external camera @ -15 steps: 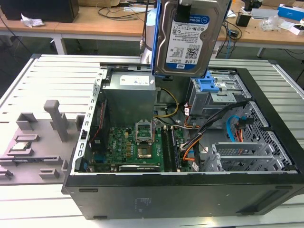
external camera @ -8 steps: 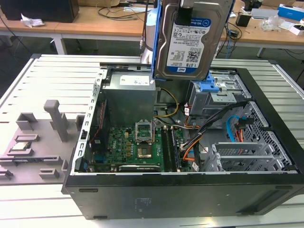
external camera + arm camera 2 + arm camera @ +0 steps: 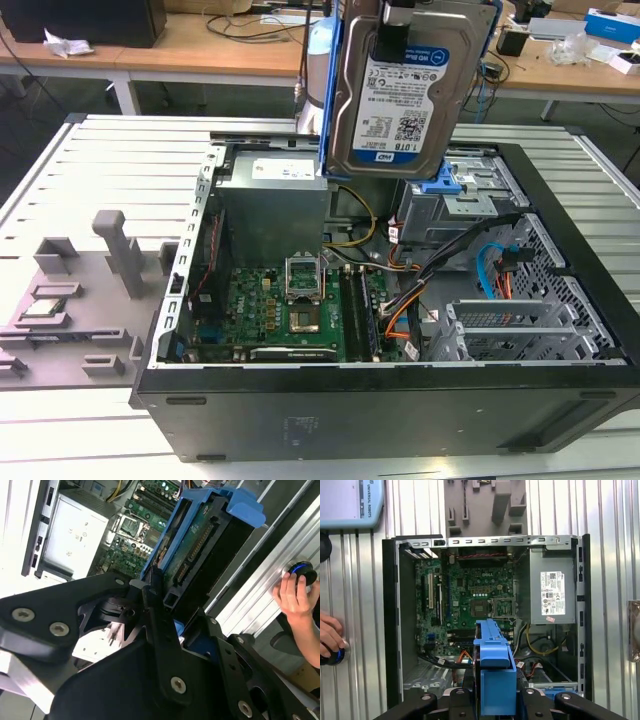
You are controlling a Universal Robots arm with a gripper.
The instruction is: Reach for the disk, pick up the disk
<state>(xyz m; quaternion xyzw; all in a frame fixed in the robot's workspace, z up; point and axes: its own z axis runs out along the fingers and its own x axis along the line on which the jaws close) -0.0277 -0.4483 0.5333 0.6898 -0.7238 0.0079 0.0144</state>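
1. The gripper (image 3: 165, 605) is clamping the disk (image 3: 400, 90) by its blue bracket (image 3: 494, 675); in the second wrist view the black fingers (image 3: 152, 587) are sitting closed against the bracket's edge, with no gap showing.
2. The disk is hanging label-side out, clear above the open computer case (image 3: 330, 400), over the corner where the grey drive cage (image 3: 470, 195) is sitting. It is touching nothing in the case.
3. Judging by that, the reach and the pick-up are both looking done: the drive is riding fully out of its bay.
4. Below the disk, the motherboard (image 3: 470, 600) and power supply (image 3: 552, 592) are lying exposed inside the case.
5. Beside the case, a person's hand (image 3: 295, 597) is resting on a button (image 3: 334, 656) on the ribbed table (image 3: 120, 160).
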